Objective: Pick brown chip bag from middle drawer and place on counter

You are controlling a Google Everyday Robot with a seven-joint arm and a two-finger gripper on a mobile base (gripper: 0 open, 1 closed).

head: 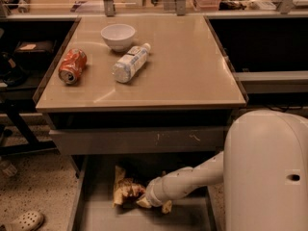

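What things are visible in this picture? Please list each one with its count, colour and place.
glossy beige rectangular counter: one, beige, centre of the view, above the drawers
white round bowl: one, white, back left of the counter
crushed orange soda can: one, orange, lying on the counter's left side
clear plastic bottle with white label: one, clear and white, lying right of the can
grey drawer front with pale scratches: one, grey, just under the counter
wide shallow grey metal drawer: one, grey, pulled open at the bottom
crinkly brown chip bag with pale ends: one, brown, inside the open drawer
pale clog: one, on the floor, lower left
white robot arm: one, white, reaching into the open drawer
pincer: one, at the chip bag
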